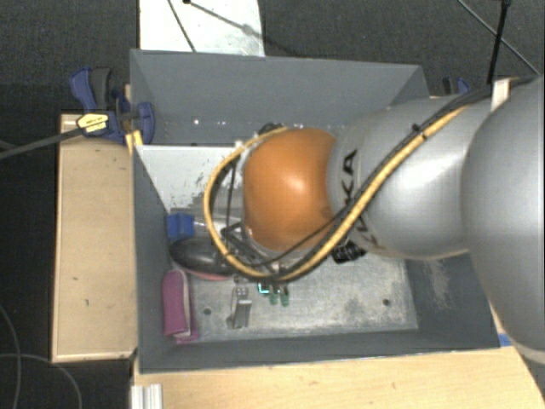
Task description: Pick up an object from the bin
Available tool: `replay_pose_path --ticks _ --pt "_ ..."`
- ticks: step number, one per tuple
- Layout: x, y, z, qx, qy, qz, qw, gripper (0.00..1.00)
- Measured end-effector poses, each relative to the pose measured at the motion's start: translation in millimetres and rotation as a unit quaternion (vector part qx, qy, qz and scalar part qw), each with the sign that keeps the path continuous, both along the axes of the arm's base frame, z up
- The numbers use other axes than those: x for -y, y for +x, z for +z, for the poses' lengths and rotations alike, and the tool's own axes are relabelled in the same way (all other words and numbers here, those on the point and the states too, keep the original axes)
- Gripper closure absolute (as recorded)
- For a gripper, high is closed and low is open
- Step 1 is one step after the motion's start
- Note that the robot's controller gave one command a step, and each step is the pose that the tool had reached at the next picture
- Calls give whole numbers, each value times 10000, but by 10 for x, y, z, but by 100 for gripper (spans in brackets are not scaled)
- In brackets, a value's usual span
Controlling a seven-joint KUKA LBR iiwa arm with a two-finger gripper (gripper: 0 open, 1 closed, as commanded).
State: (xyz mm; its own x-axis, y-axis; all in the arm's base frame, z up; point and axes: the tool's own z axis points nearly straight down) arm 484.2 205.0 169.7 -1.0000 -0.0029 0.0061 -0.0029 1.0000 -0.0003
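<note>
At the left side of the grey bin (pixel 281 88), a pink block (pixel 176 305) lay close to the left wall, near the front corner. It was long and stood up and down in the view. Just behind it was a dark grey round thing (pixel 196 258), flat like a smooth stone. Behind that, a small blue thing (pixel 179 226) sat near the left wall. These three things were close together in one small bunch.

A little to the right of the pink block, the gripper (pixel 241 307) poked out from under the robot's wrist. It was low down by the bin floor. It was just beside the dark grey round thing and the pink block, but I could not see it touch them. I cannot tell how wide the tool was open, or if it had hold of anything.

Next to it on the right was a tiny green bit (pixel 277 295). It was too small to say what it was.

Above all this was the big orange cover (pixel 285 194) on the wrist, with a yellow cable (pixel 215 196) looped round it. The fat silver arm (pixel 426 186) came in from the right.
</note>
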Motion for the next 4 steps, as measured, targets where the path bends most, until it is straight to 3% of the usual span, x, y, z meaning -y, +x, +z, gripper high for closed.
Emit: replay_pose_path --ticks 1,2,3,4 --pt "253 792 -873 108 24 1347 9908 0" --pt "329 788 -870 40 -43 1294 9916 100" --pt "294 784 -882 69 -9 1284 9917 0" --pt "-114 1096 -973 19 -34 1218 9925 0"
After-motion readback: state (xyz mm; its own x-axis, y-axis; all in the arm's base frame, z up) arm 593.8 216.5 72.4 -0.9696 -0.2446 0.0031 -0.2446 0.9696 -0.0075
